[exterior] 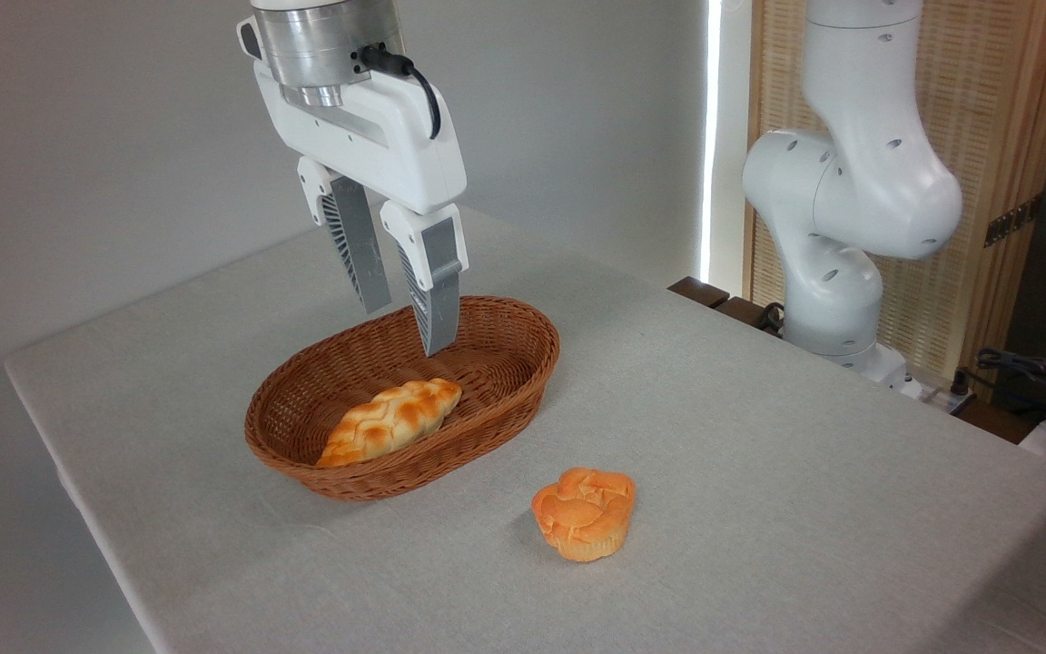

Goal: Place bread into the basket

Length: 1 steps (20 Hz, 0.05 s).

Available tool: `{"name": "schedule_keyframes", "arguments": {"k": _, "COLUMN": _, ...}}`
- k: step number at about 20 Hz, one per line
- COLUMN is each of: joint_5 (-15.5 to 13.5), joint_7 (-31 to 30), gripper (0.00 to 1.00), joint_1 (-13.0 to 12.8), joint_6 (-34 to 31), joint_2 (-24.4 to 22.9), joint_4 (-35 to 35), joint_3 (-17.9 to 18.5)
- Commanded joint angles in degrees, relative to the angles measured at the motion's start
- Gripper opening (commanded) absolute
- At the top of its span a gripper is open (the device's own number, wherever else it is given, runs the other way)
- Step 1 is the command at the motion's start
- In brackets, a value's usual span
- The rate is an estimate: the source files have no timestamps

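The hand (pixel 407 327) hung in the air over the back part of the basket (pixel 523 363). Its two gray fingers (pixel 437 291) pointed down and were spread apart, with nothing between them. They did not touch the bread or the basket.

Below the hand, the bread (pixel 391 421) lay inside the basket, on the bottom, near the front wall. It was long and braided, yellow with brown-orange spots. One end pointed to the front left and the other to the back right.

The basket was brown and oval, and it sat on the counter (pixel 759 472), which had a light gray cloth on it.

A round orange bun (pixel 585 512) sat on the counter in front of the basket and a bit to the right, not touching it.

The big white arm (pixel 850 200) stood at the back right of the counter.
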Motion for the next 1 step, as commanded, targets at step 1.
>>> {"name": "schedule_keyframes", "arguments": {"k": 1, "joint_5": 0.17, "joint_7": 0.12, "gripper": 1.0, "joint_1": 0.37, "joint_6": -0.74, "joint_2": -0.21, "joint_4": 0.18, "joint_3": 0.12}}
